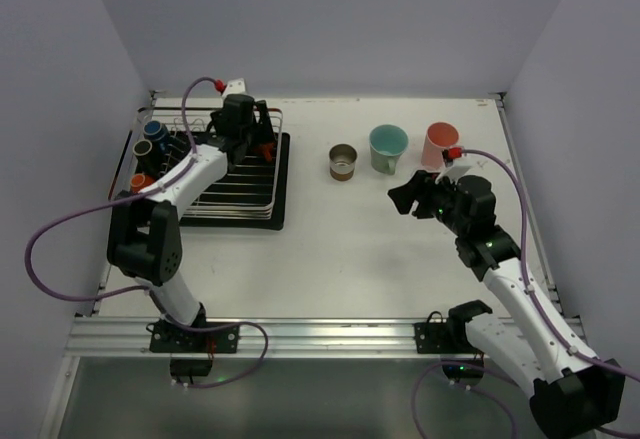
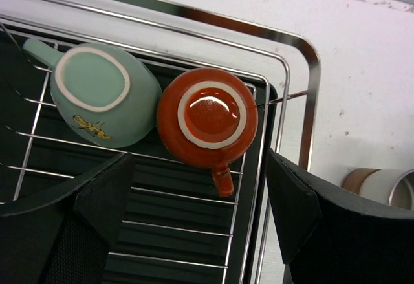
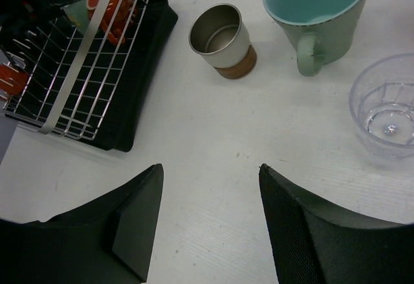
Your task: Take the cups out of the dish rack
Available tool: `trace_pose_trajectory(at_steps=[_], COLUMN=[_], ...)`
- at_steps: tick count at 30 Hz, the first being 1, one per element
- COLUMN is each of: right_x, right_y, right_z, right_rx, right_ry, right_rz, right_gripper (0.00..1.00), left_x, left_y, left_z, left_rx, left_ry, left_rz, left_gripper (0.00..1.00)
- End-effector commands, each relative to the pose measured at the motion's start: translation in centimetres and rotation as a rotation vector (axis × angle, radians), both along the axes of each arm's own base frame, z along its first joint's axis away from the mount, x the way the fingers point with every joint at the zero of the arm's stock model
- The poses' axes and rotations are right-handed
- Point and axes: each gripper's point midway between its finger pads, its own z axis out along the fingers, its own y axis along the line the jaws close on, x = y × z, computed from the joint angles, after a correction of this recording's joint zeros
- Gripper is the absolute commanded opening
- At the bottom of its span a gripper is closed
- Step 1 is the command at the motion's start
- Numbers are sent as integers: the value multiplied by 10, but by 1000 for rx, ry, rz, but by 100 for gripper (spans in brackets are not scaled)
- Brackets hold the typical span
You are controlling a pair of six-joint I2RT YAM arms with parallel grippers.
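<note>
The dish rack [image 1: 240, 194] stands at the back left. My left gripper [image 1: 247, 131] hovers open over its far right corner. Just beyond its fingers lie an upturned orange cup [image 2: 207, 119] and an upturned teal mug [image 2: 97, 96], both apart from the left gripper [image 2: 197, 200]. A blue cup [image 1: 154, 131] and another orange cup [image 1: 140, 182] sit at the rack's left end. On the table stand a metallic cup [image 1: 343, 162], a teal mug [image 1: 388, 149], a pink tumbler [image 1: 438, 145] and a clear glass cup [image 3: 387, 103]. My right gripper [image 1: 405, 197] is open and empty above bare table [image 3: 210, 171].
White walls close in the table on the left, back and right. The rack's silver rim [image 2: 304, 51] curves round the orange cup's corner. The metallic cup [image 3: 220, 38] and teal mug [image 3: 320, 6] stand ahead of my right fingers, with the rack [image 3: 84, 83] further left.
</note>
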Motion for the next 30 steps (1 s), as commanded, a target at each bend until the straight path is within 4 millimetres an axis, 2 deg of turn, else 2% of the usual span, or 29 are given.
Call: trace_pose_trajectory(at_steps=[1, 6, 7, 13, 22, 30], right_x=[2, 0, -1, -5, -11, -13], right_y=[11, 16, 18, 26, 39, 42], right_z=[17, 19, 20, 20, 20, 21], right_rx=[46, 50, 50, 42, 34, 33], right_ry=[-60, -66, -70, -67, -73, -73], right_rz=[45, 69, 76, 111, 162, 175], right_gripper=[64, 64, 64, 64, 64, 64], left_x=[24, 33, 35, 43, 55, 59], left_y=[-4, -3, -4, -8, -5, -5], left_z=[19, 8, -1, -20, -32, -47], left_rx=[-17, -3, 3, 21, 75, 93], left_ry=[-80, -72, -56, -32, -24, -1], left_rz=[13, 24, 22, 6, 8, 7], left_gripper=[88, 90, 90, 91, 94, 94])
